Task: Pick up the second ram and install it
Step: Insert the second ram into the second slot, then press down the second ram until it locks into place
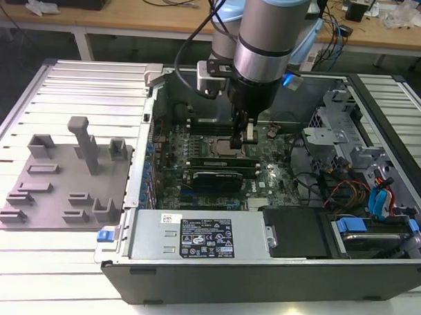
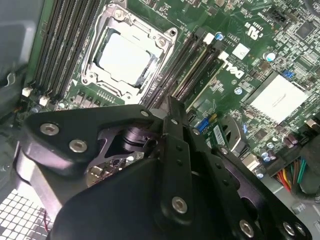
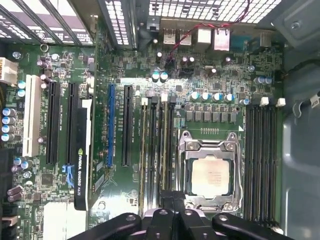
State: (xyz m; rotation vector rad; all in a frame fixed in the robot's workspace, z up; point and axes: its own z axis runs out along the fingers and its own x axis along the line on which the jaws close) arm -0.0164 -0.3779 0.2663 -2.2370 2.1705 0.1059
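Black gripper point(image 1: 243, 135) hovers over the motherboard's memory slots point(image 3: 156, 150) beside the silver processor point(image 3: 211, 176); its fingers are shut and hold nothing.

I am working in a robotics lab: an open computer case point(image 1: 278, 201) lies on a slatted aluminium table point(image 1: 88, 84). Behind it stands a wooden workbench point(image 1: 132, 16) strewn with cables.

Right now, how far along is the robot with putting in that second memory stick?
Done: the processor sits in its socket and the black card is slotted in. In hand: the gripper is down inside the computer case, right over the memory slots beside the processor. Left: whether the second memory stick is seated, I cannot tell.
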